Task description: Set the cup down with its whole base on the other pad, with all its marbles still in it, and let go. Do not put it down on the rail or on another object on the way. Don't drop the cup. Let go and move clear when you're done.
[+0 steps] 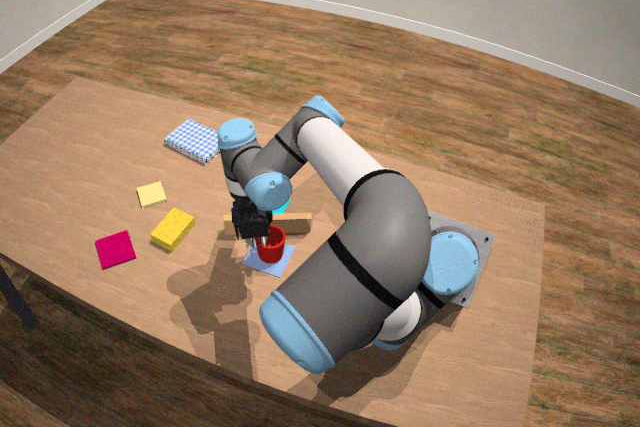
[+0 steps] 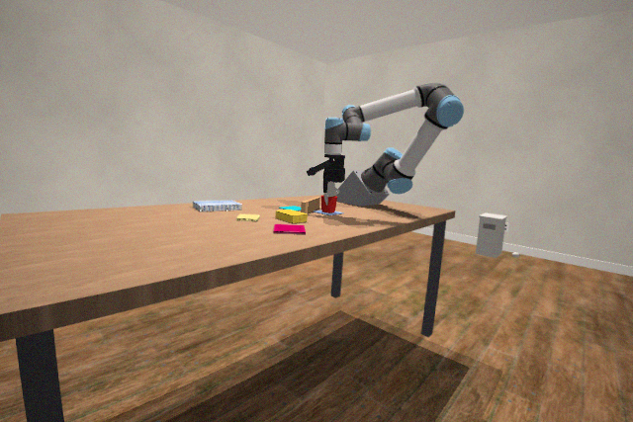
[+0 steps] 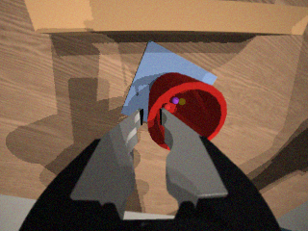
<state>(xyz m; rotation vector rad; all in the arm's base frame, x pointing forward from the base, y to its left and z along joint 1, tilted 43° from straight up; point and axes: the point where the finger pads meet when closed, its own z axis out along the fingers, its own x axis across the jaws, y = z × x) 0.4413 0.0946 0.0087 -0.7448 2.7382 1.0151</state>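
A red cup [image 1: 272, 247] [image 2: 329, 203] [image 3: 194, 115] stands on a light blue pad [image 1: 283, 260] [image 3: 164, 63], with a purple marble [image 3: 175, 100] and an olive marble [image 3: 182, 101] showing inside. My gripper [image 1: 257, 240] [image 2: 326, 195] [image 3: 151, 110] is down at the cup's near rim. Its fingers stand a narrow gap apart, one outside the wall and one inside, and do not press on it. A wooden rail [image 1: 298, 223] [image 2: 310, 204] [image 3: 192, 16] lies just behind the cup. A cyan pad [image 1: 280, 208] [image 2: 290, 208] lies beyond the rail, mostly hidden by the wrist.
A yellow sponge [image 1: 172, 228] [image 2: 291, 215], a magenta square [image 1: 114, 249] [image 2: 289, 228] and a pale yellow square [image 1: 151, 194] [image 2: 247, 216] lie left of the cup. A blue checked cloth [image 1: 192, 141] [image 2: 217, 205] lies further back. The arm's base is to the right.
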